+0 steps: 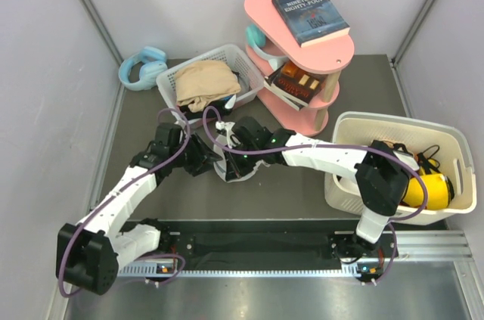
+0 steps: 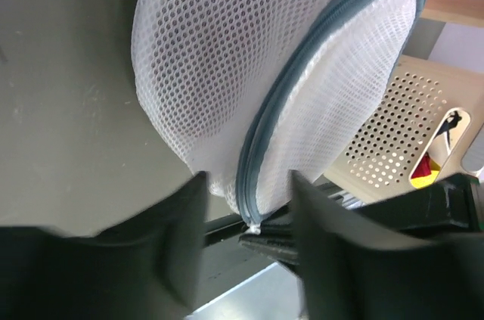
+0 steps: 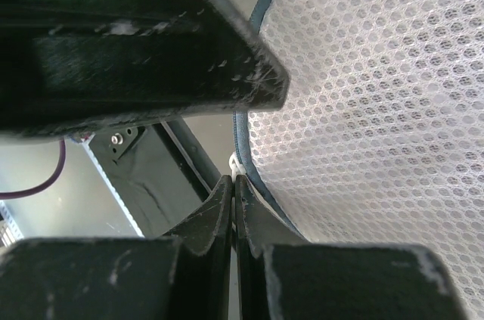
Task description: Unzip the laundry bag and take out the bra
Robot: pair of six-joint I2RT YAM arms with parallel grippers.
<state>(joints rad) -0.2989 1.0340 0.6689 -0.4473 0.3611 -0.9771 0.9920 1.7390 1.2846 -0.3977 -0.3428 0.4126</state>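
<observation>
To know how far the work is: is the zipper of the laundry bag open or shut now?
Shut, as far as seen: the teal zipper on the laundry bag runs as one closed band, no gap.

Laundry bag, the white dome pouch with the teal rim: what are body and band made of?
White dome-shaped mesh laundry bag: looks like soft synthetic mesh fabric, matte, with regular small holes. Blue-teal zipper band: apparently woven tape, matte; teeth not discernible.

White mesh laundry bag (image 2: 219, 63), teal-zippered
</observation>
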